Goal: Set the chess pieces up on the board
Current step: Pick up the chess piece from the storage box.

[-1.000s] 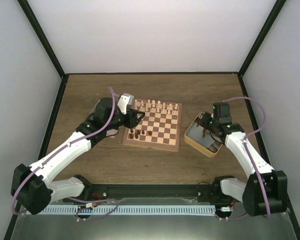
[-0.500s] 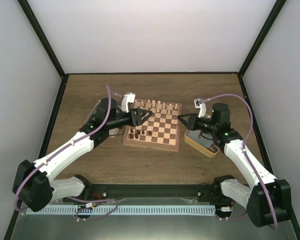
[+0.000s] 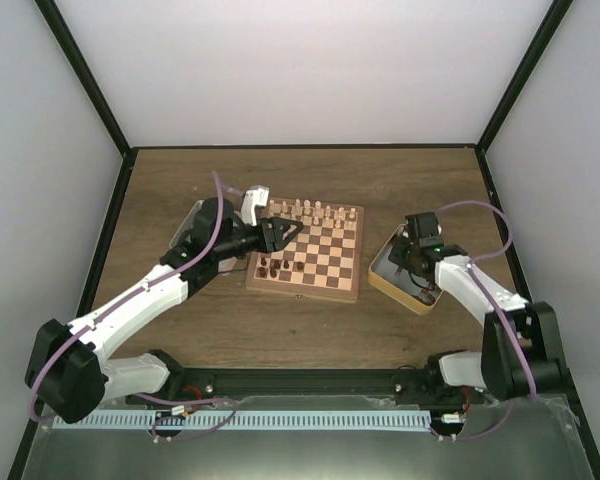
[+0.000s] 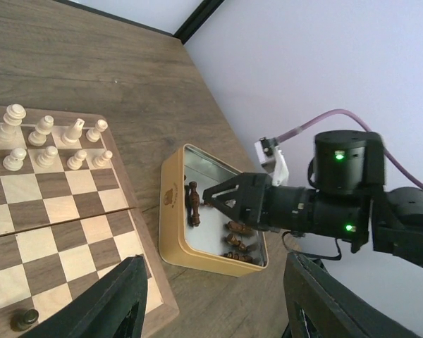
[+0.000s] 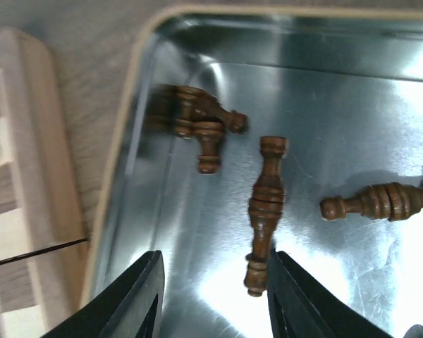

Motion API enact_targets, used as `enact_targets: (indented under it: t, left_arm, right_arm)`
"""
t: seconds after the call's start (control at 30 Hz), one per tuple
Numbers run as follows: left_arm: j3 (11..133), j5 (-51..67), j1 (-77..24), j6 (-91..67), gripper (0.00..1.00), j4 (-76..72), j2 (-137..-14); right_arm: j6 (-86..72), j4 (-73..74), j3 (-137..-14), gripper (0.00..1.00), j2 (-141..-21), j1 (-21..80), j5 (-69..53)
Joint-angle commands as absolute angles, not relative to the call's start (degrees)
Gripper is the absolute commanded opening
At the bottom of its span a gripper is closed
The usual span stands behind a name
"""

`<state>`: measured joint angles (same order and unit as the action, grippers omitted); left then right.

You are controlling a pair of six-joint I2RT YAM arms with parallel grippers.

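Since half a second ago the right gripper (image 5: 215, 299) is being brought down over the tin (image 5: 120, 155), away from the board (image 5: 35, 141). Its jaws, then together, are being held apart, nothing clamped. The left gripper (image 4: 218, 303) is being kept over the board, jaws apart, empty. Ahead of the right jaws, chess pieces (image 5: 266, 204) are being counted: at least four, lying flat, one end reaching between them. Eight pale chessmen (image 4: 46, 155) are being counted ahead-left of the left jaws. Tin wall just outside one finger; one piece's end being left between the jaws.
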<state>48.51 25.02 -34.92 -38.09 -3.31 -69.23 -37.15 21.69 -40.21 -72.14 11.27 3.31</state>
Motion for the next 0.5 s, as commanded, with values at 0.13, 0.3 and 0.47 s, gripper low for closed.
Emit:
enact_targets:
  t: [0.13,0.3,0.47]
  left_arm:
    - [47.87,23.66,-35.07,-36.06,0.55,-2.74,-69.52]
    - [47.9,23.3,-35.07,-35.87,0.55,-2.38,-69.61]
    - [48.11,23.2,-35.07,-35.43,0.55,-2.08,-70.2]
  right_arm:
    - [-37.47,20.97,-43.18,0.43,-83.17,10.72,7.48]
    - [-38.31,20.86,-43.62,0.4,-85.87,10.72,10.09]
    - [-37.53,18.48,-43.98,0.37,-89.43,10.55,10.11]
